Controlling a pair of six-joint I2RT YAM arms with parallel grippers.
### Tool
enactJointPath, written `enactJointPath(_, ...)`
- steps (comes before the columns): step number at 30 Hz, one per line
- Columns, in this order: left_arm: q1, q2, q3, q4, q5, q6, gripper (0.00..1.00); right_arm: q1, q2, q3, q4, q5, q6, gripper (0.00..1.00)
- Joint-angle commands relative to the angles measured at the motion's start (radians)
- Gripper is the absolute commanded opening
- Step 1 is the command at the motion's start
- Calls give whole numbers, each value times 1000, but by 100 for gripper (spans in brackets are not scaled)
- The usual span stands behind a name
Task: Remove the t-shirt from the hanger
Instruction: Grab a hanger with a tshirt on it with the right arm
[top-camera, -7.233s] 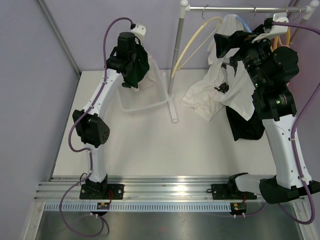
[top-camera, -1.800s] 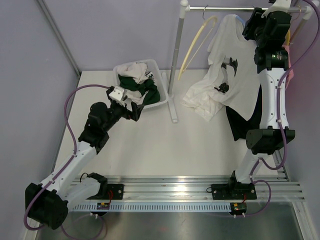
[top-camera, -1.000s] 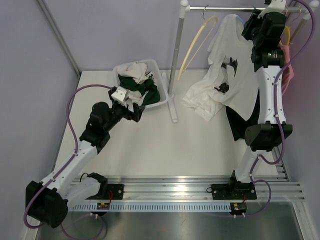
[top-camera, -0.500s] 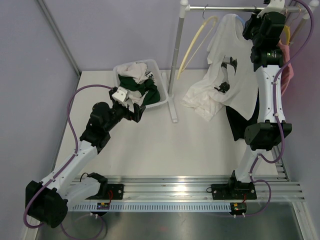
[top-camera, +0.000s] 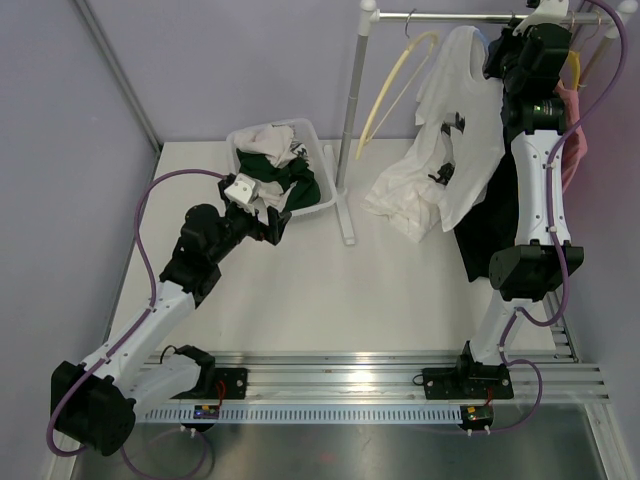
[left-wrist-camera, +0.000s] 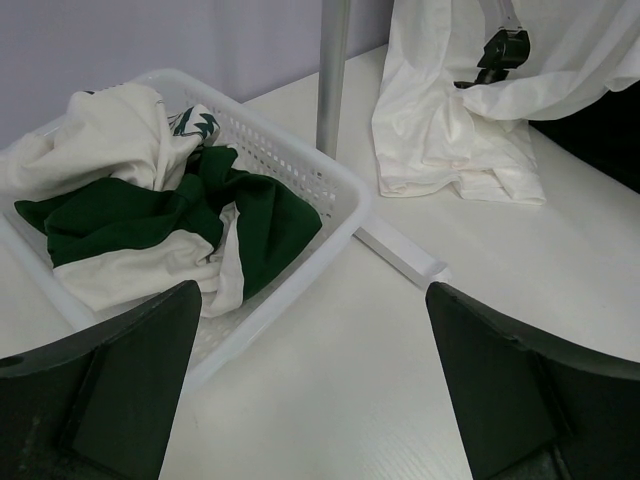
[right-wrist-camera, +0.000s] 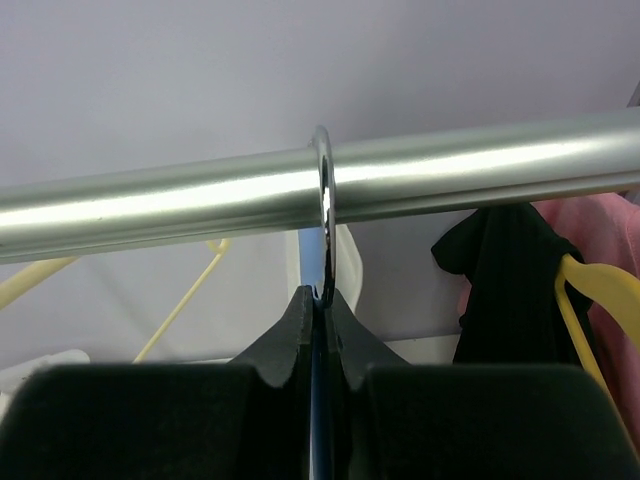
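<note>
White cotton, the t-shirt (top-camera: 455, 110) hangs from the rail (right-wrist-camera: 500, 165), probably on its hanger (mostly hidden), with its hem heaped on the table (top-camera: 300, 300). The right gripper (right-wrist-camera: 318, 298) pinches the wire hook (right-wrist-camera: 322, 180) just under the rail. The left gripper (left-wrist-camera: 312, 340) hovers spread wide near the basket (left-wrist-camera: 345, 185).

I count one left pincer (top-camera: 278, 224), one right pincer (right-wrist-camera: 322, 300), one basket (left-wrist-camera: 300, 285), one rail (right-wrist-camera: 450, 165), several hanger hooks (right-wrist-camera: 322, 190), one white t-shirt (top-camera: 468, 125), one black garment (top-camera: 490, 228), one pink garment (top-camera: 573, 150)
</note>
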Motion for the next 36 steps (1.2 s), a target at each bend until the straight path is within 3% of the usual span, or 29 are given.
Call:
enactJointPath(1,-7,8,18,39,-19,13,99,2,-33,-6,73,-28,26,0)
enactJointPath(36,-10,10,21,39,-36,22,99,2,-303,-228,160,-88,84,0)
